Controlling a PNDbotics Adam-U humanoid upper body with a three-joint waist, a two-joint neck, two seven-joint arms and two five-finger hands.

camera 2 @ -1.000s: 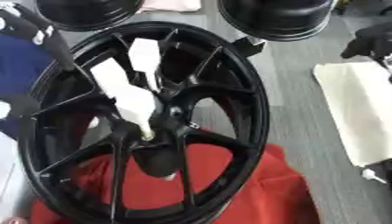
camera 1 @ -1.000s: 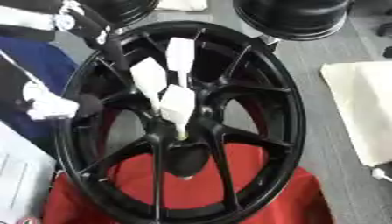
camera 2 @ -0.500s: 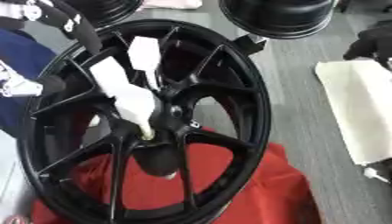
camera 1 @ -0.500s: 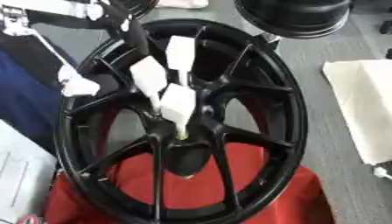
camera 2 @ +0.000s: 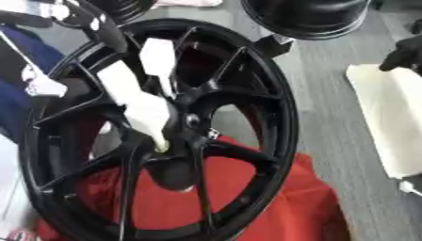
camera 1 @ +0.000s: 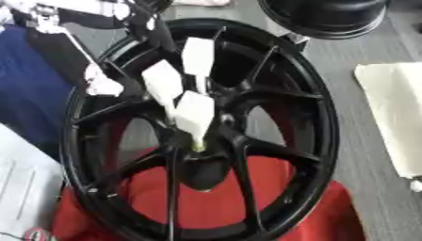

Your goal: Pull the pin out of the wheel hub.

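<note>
Moved: since a second ago, the small white piece (camera 1: 104,87) on the left went to the right and farther away. It ended up over the left side of the wheel rim. The black arm at the far left came in more too.
Stayed: the white pins at the middle of the wheel kept their place.
Wheel: the big black wheel (camera 1: 317,141) lay flat, with its near part on a red cloth (camera 1: 214,202).
Left hand: the left hand (camera 1: 194,115) reached in from the far left, and its dark fingers pointed toward the white pins.
Pin: the pins were the white pieces standing at the hub. The nearest one had a small yellowish lower end.
Grip: the fingers were not touching the pins.
Left eye view only: more of the white sheet (camera 1: 20,188) showed at the near left. More of the blue cloth (camera 1: 29,89) showed on the left.
Right eye view only: a dark shape (camera 2: 404,54) showed at the right edge, over the far end of the pale mat (camera 2: 387,127). I could not tell what it was.
Far side: a second wheel (camera 1: 329,19) stood just past the big one.
</note>
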